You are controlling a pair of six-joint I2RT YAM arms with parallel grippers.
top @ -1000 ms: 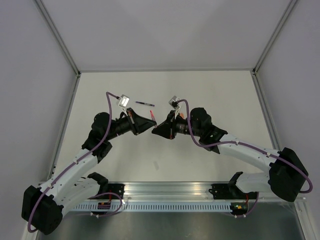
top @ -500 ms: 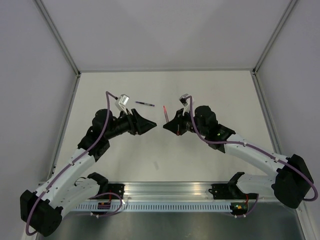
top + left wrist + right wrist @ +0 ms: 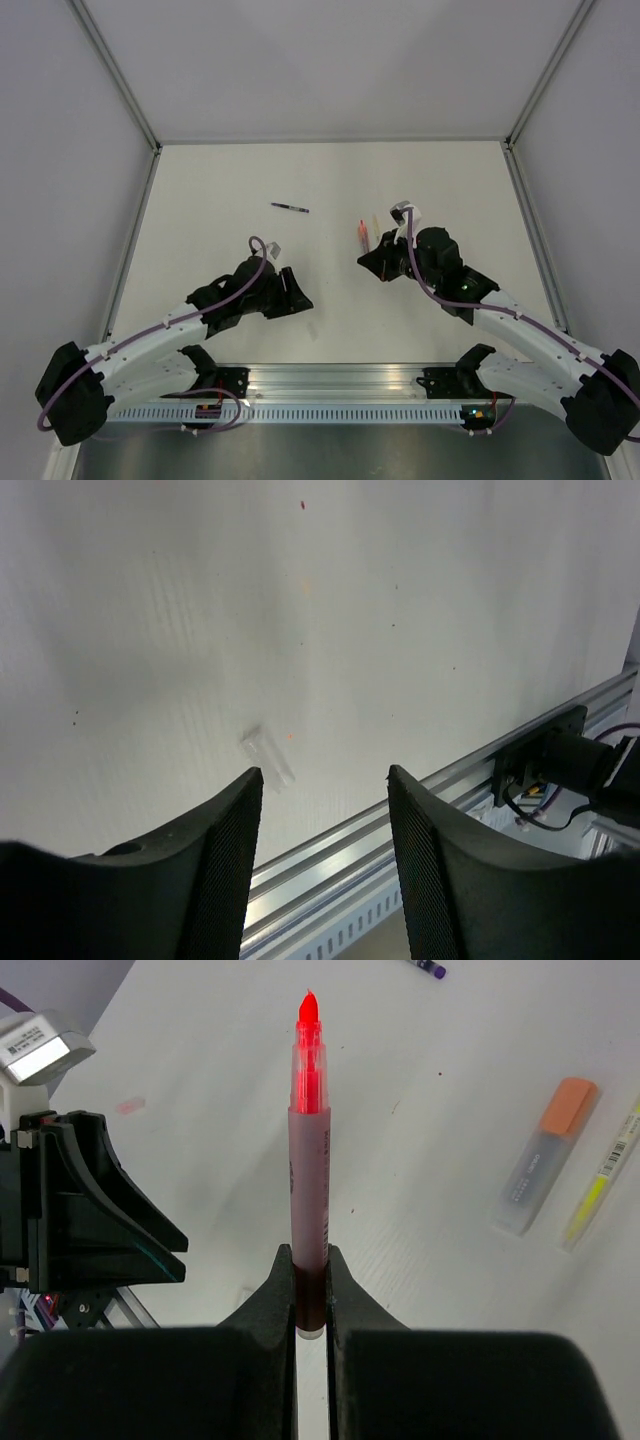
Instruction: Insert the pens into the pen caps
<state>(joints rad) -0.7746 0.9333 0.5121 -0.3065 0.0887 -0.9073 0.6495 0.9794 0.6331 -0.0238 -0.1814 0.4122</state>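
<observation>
My right gripper [image 3: 310,1252] is shut on the lower end of the red-pink pen [image 3: 308,1170], which points away from it with its red pointed end free. From above, that gripper [image 3: 367,260] and pen [image 3: 362,234] are right of centre. A stubby pen with an orange cap lies beside the pale yellow pen [image 3: 603,1175] on the table. The dark purple pen [image 3: 290,207] lies further back. My left gripper [image 3: 298,292] is low and near the front, open [image 3: 325,772] and empty.
A small clear tube-like piece [image 3: 266,757] lies on the table just ahead of the left fingers. The aluminium rail [image 3: 420,810] runs along the near edge, close under the left gripper. Grey walls enclose the table on three sides.
The two grippers, tip to tip a second ago, have parted. The left one opened and drew back low toward the front. The right one carried the red-pink pen to the right.
</observation>
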